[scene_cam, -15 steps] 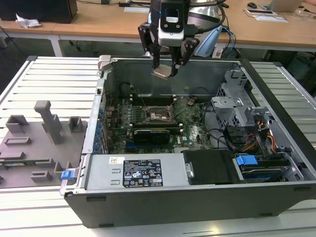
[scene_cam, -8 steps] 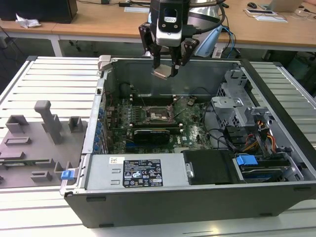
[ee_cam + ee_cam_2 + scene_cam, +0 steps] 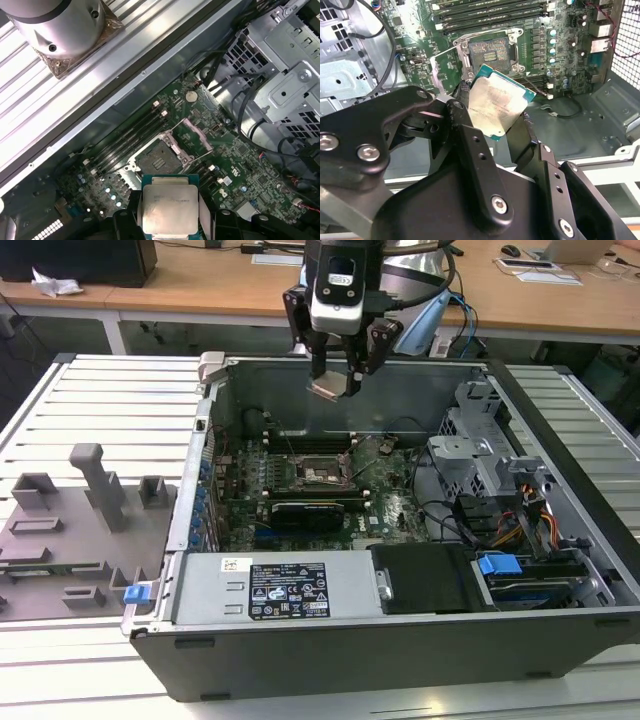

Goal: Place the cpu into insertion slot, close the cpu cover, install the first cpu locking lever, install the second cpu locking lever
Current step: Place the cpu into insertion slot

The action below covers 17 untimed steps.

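Jaws clamp the cpu [image 3: 497, 102] by its edges, well above the open insertion slot [image 3: 156, 159] (cpu cover [image 3: 196, 136] stands open, so the socket lies bare)

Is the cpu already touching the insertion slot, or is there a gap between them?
Apart. In the exterior view the pincer holds the cpu high above the insertion slot, with open air between them.

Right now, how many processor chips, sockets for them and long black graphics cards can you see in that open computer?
cpu: 1, held in the gripper
insertion slot: 1, empty
graphics card: 1
Total: 3
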Motion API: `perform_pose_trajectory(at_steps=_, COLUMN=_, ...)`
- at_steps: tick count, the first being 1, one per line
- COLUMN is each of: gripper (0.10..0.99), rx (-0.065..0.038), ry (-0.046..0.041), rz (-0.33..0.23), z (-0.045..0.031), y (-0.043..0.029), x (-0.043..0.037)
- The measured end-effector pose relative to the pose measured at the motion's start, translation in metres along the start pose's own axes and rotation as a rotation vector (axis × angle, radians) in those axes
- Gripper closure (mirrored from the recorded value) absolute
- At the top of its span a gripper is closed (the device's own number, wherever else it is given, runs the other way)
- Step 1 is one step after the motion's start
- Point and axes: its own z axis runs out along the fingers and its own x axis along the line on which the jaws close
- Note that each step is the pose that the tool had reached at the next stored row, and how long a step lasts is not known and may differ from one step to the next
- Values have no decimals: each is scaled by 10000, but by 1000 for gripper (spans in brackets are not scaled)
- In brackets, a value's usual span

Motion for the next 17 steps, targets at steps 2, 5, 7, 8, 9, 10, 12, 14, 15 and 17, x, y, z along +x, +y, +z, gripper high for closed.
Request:
perform_pose_trajectory(at_steps=2, gripper=545, rx=-3, ry=-16, rz=177, z=1, y=0, x=0)
perform_pose_trajectory(at_steps=5, gripper=545, rx=-7, ry=-32, rz=363, z=1, y=0, x=0)
perform_pose_trajectory(at_steps=7, gripper=545, rx=-9, ry=-40, rz=448, z=1, y=0, x=0)
perform_pose_trajectory(at_steps=8, gripper=545, rx=-10, ry=-49, rz=544, z=1, y=0, x=0)
perform_pose_trajectory(at_steps=9, gripper=545, rx=-11, ry=-52, rz=581, z=1, y=0, x=0)
perform_pose_trajectory(at_steps=10, gripper=545, rx=-12, ry=-55, rz=616, z=2, y=0, x=0)
perform_pose_trajectory(at_steps=12, gripper=545, rx=-14, ry=-63, rz=704, z=2, y=0, x=0)
perform_pose_trajectory(at_steps=14, gripper=545, rx=-17, ry=-75, rz=842, z=2, y=0, x=0)
perform_pose_trajectory(at_steps=15, gripper=545, rx=-18, ry=-82, rz=912, z=2, y=0, x=0)
perform_pose_trajectory(at_steps=17, gripper=545, rx=-20, ry=-89, rz=995, z=3, y=0, x=0)
